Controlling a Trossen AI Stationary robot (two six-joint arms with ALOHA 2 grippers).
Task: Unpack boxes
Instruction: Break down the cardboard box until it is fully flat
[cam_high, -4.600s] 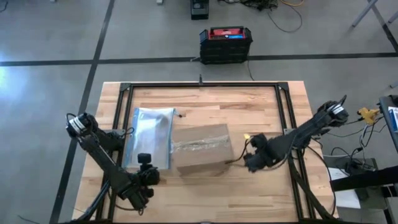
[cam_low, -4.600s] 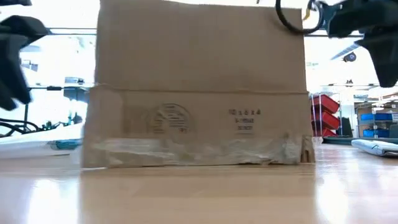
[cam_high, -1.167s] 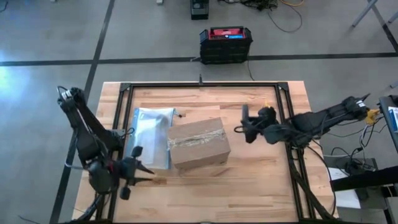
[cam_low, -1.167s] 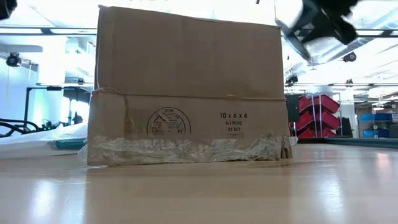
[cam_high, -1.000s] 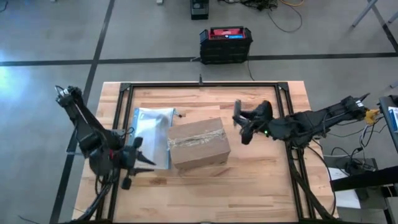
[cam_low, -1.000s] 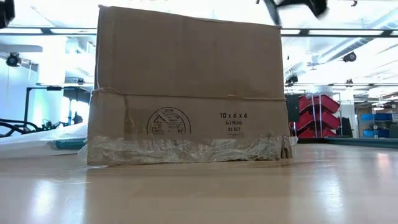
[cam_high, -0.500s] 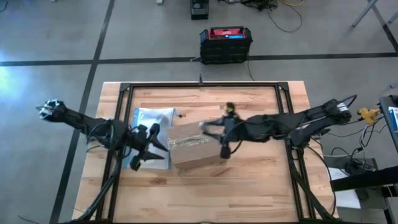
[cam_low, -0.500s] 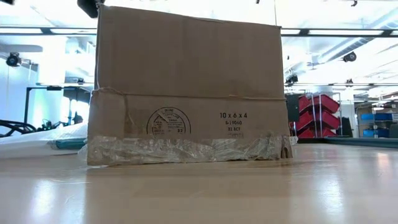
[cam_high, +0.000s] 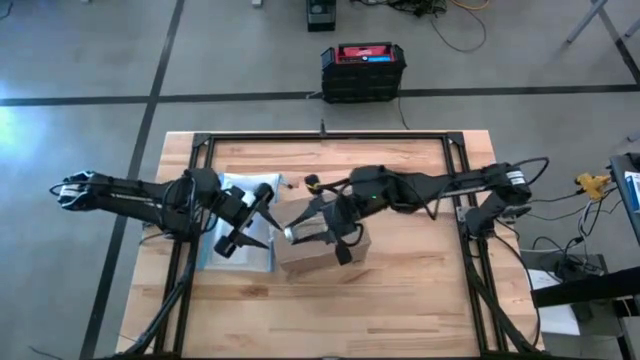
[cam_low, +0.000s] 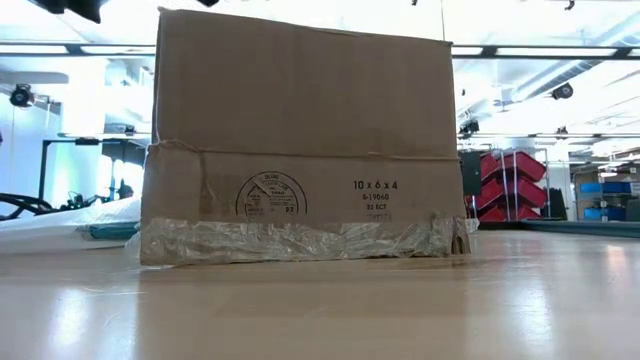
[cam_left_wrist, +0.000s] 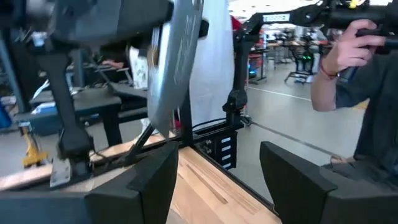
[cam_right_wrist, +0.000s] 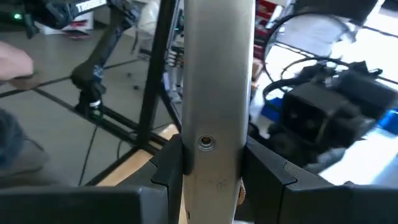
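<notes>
The brown cardboard box (cam_low: 300, 150) stands on the wooden table, a strip of clear tape along its bottom edge; from above the box (cam_high: 318, 258) is partly under my right arm. My right gripper (cam_high: 318, 228) hovers over its top, shut on a silver metal tool (cam_high: 296, 232). My left gripper (cam_high: 258, 218) stands open just left of the box, above the clear pouch (cam_high: 238, 186); in its wrist view the tool (cam_left_wrist: 177, 56) shows ahead of the left gripper (cam_left_wrist: 217, 168). My right gripper pinches the silver tool's flat body (cam_right_wrist: 214, 118) between its two fingers (cam_right_wrist: 168, 162), beside a small screw. The fingers come level from the table's right and lie across the tool. The tool is held over the box's top; whether its end touches the box I cannot tell.
A black-and-red case (cam_high: 362, 70) sits on the floor beyond the table's far edge. A black frame (cam_high: 330, 137) runs around the table top. A person (cam_left_wrist: 360, 93) stands in the room behind, one hand raised. Bare wood lies near and to the right of the box.
My left gripper has swung from the table's near left toward the box and opened. My right gripper has travelled from the right side leftward over the box's top, rolling as it went, the silver tool now in it. The box has shifted and turned a little.
</notes>
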